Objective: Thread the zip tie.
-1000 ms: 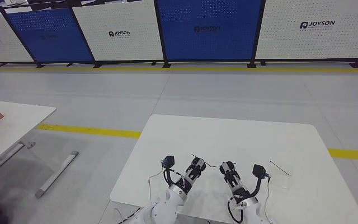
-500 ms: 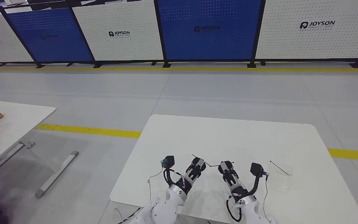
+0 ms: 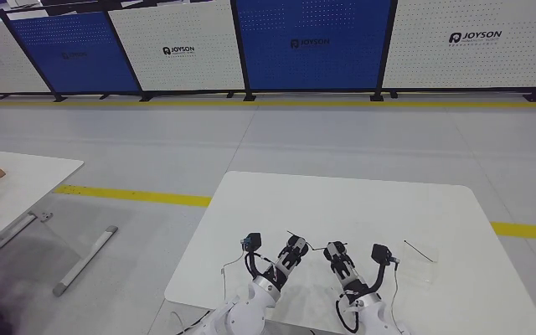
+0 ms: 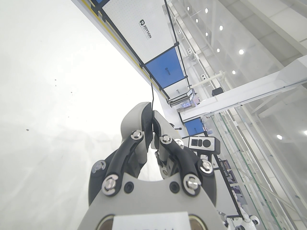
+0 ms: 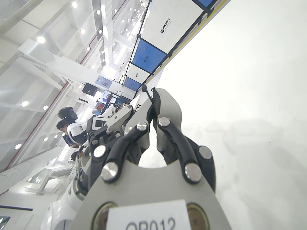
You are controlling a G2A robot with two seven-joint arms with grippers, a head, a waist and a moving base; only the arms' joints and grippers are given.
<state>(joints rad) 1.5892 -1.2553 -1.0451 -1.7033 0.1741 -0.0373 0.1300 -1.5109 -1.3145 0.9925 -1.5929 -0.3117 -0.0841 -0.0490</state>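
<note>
Left gripper is pinching the thin black plastic zip tie by its tail, right gripper by its head, at the white table's 6 o'clock — bendy tail's risking sliding right past it.

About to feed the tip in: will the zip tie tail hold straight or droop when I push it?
Zip tie: its thin free tail stands nearly straight in the left wrist view, so it is probably springy, not limp. Being so slender, it will likely bow if pushed hard.
</note>
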